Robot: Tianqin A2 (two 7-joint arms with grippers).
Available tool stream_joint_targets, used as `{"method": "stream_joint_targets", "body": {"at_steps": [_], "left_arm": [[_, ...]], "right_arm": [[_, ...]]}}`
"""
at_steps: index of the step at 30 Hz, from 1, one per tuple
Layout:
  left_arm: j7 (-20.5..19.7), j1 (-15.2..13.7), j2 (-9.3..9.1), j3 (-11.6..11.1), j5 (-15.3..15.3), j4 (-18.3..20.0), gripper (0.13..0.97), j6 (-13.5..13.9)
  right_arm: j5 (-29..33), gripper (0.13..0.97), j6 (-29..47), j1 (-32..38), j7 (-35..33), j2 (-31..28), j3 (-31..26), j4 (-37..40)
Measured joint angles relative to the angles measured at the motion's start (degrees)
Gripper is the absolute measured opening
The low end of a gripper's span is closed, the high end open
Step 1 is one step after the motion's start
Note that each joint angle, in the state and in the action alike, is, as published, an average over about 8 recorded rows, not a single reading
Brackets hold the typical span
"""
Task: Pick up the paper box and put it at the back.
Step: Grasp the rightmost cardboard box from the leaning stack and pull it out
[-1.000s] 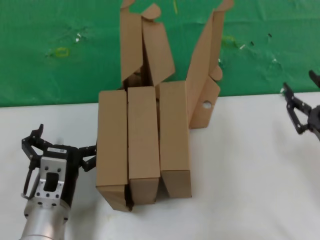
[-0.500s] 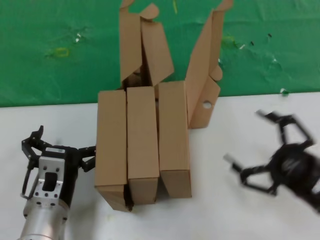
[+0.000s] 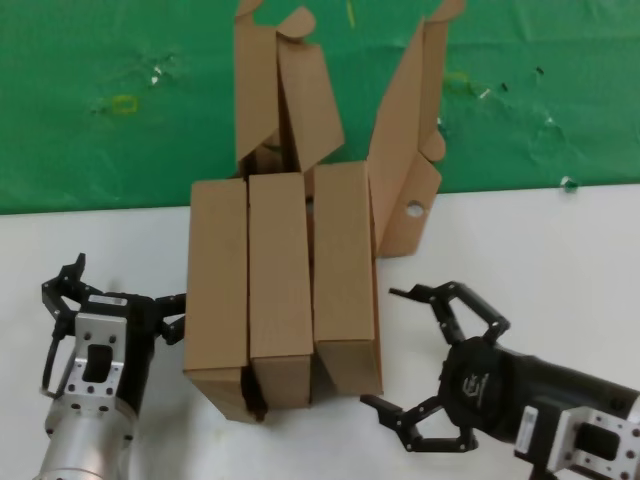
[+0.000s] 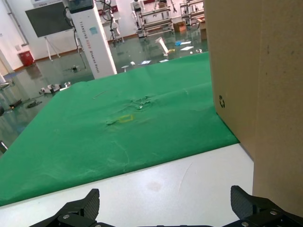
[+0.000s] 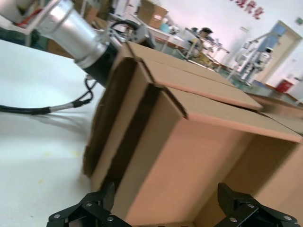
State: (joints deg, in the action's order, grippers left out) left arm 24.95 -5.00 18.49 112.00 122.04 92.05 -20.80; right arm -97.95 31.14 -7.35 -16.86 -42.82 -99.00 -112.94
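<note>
The paper box [image 3: 345,275] is the rightmost of three brown cartons standing side by side on the white table [image 3: 530,260]. Its raised lid with the small round hole [image 3: 412,210] leans over the green cloth [image 3: 100,150] at the back. My right gripper [image 3: 383,348] is open at the box's front right corner, its fingers spread beside the box's right side. In the right wrist view the box's near end [image 5: 203,156] fills the gap between the open fingers of that gripper [image 5: 165,203]. My left gripper [image 3: 120,298] is open and empty beside the leftmost carton.
Two like cartons [image 3: 250,290] with tall curled-tab lids [image 3: 280,90] stand left of the box, touching it. In the left wrist view the leftmost carton's side [image 4: 255,94] is close to the open left gripper [image 4: 165,208], with the cloth [image 4: 118,127] beyond.
My right arm has swung in from the far right edge to the front right corner of the cartons. The cartons have shifted slightly left. The left gripper has barely moved.
</note>
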Motion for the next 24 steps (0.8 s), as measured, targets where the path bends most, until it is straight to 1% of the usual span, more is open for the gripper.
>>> {"method": "stream_joint_targets", "body": {"at_steps": [4, 12, 16, 24], "left_arm": [[-0.1, -0.1, 0.35, 0.2, 0.6, 0.1, 0.966, -0.2], [-0.3, -0.1, 0.84, 0.5, 1.3, 0.2, 0.966, -0.4], [-0.5, -0.2, 0.97, 0.6, 1.4, 0.2, 0.966, -0.4], [-0.6, -0.2, 1.16, 0.7, 1.6, 0.2, 0.966, -0.7]], "right_arm": [[3.2, 0.773, 0.6, 2.4, 2.5, -0.2, -2.7, 0.1], [8.0, 0.678, 0.9, 5.1, 5.5, 0.7, -6.8, 1.1], [8.7, 0.678, 0.8, 5.3, 5.6, 0.9, -7.5, 1.6], [8.3, 0.512, 0.4, 4.4, 5.3, 0.3, -7.2, 1.7]]}}
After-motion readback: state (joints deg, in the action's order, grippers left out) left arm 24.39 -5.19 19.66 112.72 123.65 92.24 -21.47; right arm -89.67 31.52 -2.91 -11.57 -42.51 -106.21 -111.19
